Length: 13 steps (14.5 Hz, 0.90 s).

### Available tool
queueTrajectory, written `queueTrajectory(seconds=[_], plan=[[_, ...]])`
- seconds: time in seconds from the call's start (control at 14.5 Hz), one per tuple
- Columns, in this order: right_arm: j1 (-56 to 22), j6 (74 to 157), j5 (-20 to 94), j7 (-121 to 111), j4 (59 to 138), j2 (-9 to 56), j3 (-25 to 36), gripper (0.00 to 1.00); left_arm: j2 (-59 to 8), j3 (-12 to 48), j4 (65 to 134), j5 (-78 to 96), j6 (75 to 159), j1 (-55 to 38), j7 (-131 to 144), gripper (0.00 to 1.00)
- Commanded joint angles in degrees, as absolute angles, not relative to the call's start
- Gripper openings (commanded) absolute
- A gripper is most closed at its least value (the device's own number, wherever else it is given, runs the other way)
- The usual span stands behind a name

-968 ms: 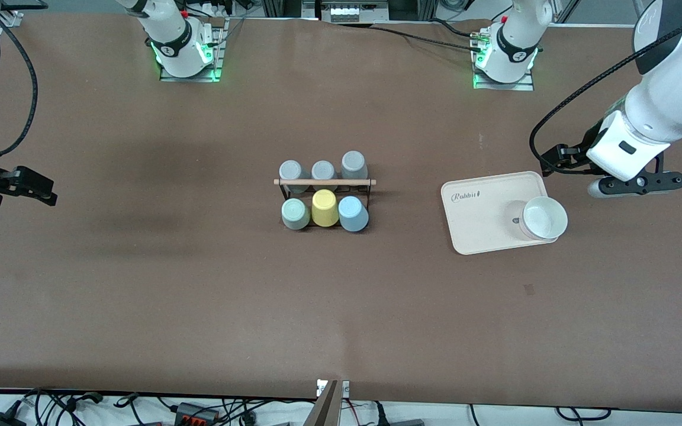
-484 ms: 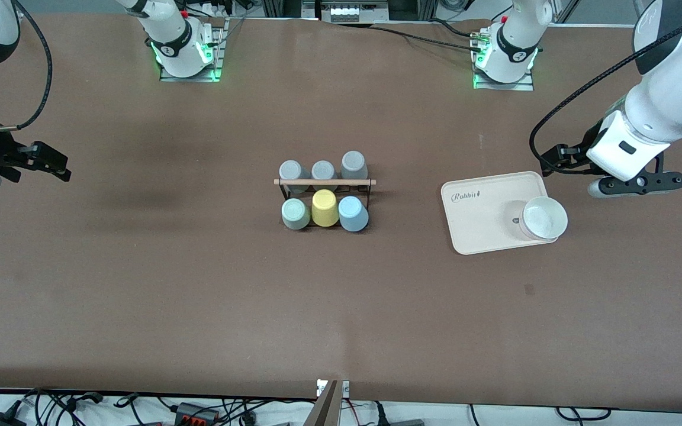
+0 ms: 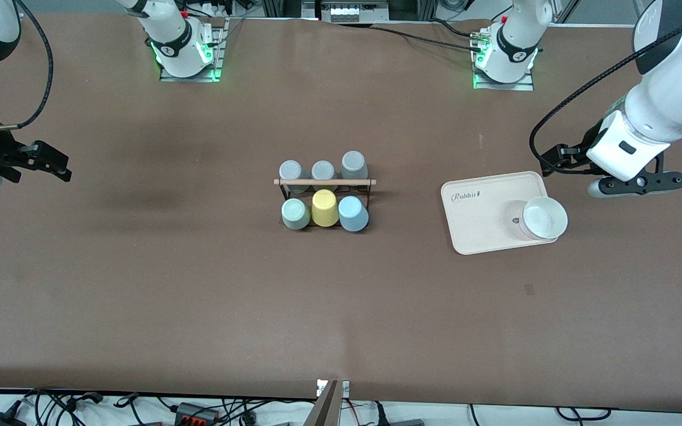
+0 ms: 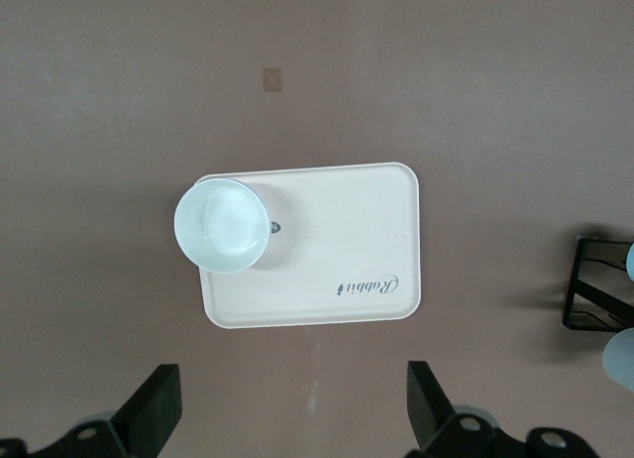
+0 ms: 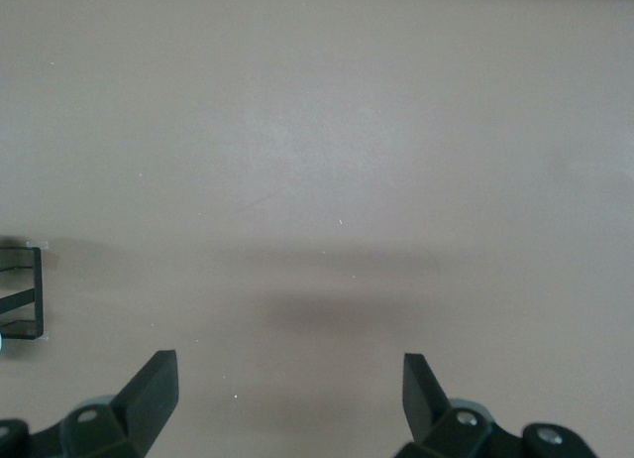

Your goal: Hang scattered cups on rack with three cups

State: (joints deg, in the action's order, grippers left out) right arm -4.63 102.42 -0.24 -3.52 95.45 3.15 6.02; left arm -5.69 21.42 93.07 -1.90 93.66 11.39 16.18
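The black wire rack [image 3: 324, 183] with a wooden rod stands mid-table. Three grey cups [image 3: 323, 170] sit bottom-up in its farther row. The mint green cup [image 3: 295, 213], a yellow cup [image 3: 324, 207] and the light blue cup [image 3: 353, 213] sit bottom-up in its nearer row. My right gripper [image 3: 60, 167] hangs open and empty over bare table at the right arm's end; its wrist view shows its open gripper [image 5: 290, 399] and a rack corner [image 5: 25, 289]. My left gripper [image 3: 549, 161] hangs open and empty beside the tray, also open in its wrist view [image 4: 294, 418].
A cream tray [image 3: 483, 213] lies toward the left arm's end, with a white bowl [image 3: 544, 218] on its corner. The left wrist view shows the tray [image 4: 337, 240], the bowl [image 4: 223, 225] and the rack's edge [image 4: 594, 285]. Brown table surrounds the rack.
My right gripper has moved a little toward the rack from the table's end, then held still. The left arm and the cups have not moved.
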Motion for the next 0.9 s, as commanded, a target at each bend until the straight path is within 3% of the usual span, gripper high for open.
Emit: queueTrajectory(seconds=[0.0, 0.35, 0.83], plan=[[-4.6, 101.5, -0.1, -3.8, 95.1, 2.3, 5.8, 1.00, -4.4, 21.6, 94.0, -2.8, 93.3, 11.8, 15.0, 1.00], [1.0, 100.4, 0.0, -2.3, 95.2, 1.9, 1.1, 1.00, -4.4, 21.6, 94.0, -2.8, 93.3, 11.8, 15.0, 1.00], [0.2, 99.1, -0.4, -1.8, 95.2, 1.2, 1.1, 1.00, -4.4, 21.6, 94.0, -2.8, 92.9, 11.8, 15.0, 1.00]])
